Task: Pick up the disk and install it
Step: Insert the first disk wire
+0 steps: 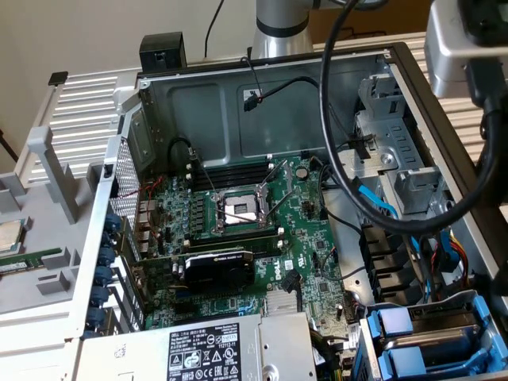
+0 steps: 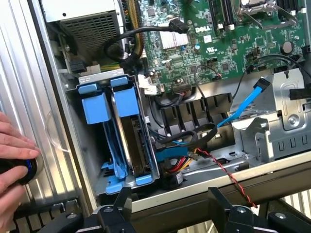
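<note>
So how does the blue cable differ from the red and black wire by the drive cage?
The blue cable is flat and wide; the red and black wire is a thin twisted pair. The blue cable ends in a black plug; the red and black wire crosses the case edge. Both start beside the drive cage.

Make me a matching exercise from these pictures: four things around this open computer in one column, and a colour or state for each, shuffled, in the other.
Things:
1. motherboard
2. drive carriers
3. power supply
4. robot's hand

Colour or state:
A. open
B. silver
C. green
D. blue

Pairs: 1-C, 2-D, 3-B, 4-A
</note>
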### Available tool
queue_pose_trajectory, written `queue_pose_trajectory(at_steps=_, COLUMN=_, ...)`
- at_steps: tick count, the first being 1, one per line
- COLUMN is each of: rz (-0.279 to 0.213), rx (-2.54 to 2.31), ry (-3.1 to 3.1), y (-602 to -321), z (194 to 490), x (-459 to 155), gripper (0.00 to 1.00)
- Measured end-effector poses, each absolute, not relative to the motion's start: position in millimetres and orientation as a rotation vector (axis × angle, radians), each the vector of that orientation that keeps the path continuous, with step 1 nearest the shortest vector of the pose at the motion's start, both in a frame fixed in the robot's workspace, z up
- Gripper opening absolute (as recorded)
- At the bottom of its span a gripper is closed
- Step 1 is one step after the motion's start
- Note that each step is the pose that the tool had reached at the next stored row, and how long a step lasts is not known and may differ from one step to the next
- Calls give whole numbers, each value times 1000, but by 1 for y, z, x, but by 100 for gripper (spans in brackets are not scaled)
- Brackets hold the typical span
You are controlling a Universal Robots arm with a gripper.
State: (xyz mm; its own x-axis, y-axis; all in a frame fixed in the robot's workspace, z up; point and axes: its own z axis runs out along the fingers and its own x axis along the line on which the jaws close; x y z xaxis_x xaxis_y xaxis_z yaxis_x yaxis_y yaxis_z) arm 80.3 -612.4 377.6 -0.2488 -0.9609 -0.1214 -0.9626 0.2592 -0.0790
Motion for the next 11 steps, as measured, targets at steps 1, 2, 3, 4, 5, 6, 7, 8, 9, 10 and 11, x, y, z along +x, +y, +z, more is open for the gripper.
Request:
queue_pose_trajectory(at_steps=1, rz=23, rx=-1820, ry=2377, y=-612, z=377, x=80, gripper=73)
queue_pose_trajectory(at_steps=2, rz=26, rx=-1818, ry=2376, y=-612, z=376, x=80, gripper=73)
queue_pose_trajectory(at_steps=3, rz=26, rx=-1818, ry=2376, y=-611, z=376, x=79, gripper=73)
queue_pose_trajectory(at_steps=4, rz=26, rx=-1818, ry=2376, y=-610, z=376, x=79, gripper=73)
queue_pose_trajectory(at_steps=5, rz=28, rx=-1817, ry=2375, y=-609, z=376, x=79, gripper=73)
queue_pose_trajectory(at_steps=6, rz=33, rx=-1815, ry=2374, y=-608, z=375, x=79, gripper=73)
queue_pose_trajectory(at_steps=7, rz=38, rx=-1812, ry=2372, y=-607, z=374, x=79, gripper=73)
queue_pose_trajectory(at_steps=8, rz=43, rx=-1809, ry=2371, y=-606, z=373, x=79, gripper=73)
queue_pose_trajectory(at_steps=9, rz=47, rx=-1808, ry=2370, y=-605, z=372, x=79, gripper=73)
queue_pose_trajectory(at_steps=10, rz=50, rx=-1806, ry=2369, y=-604, z=371, x=79, gripper=73)
queue_pose_trajectory(at_steps=11, rz=53, rx=-1804, ry=2368, y=-603, z=370, x=79, gripper=73)
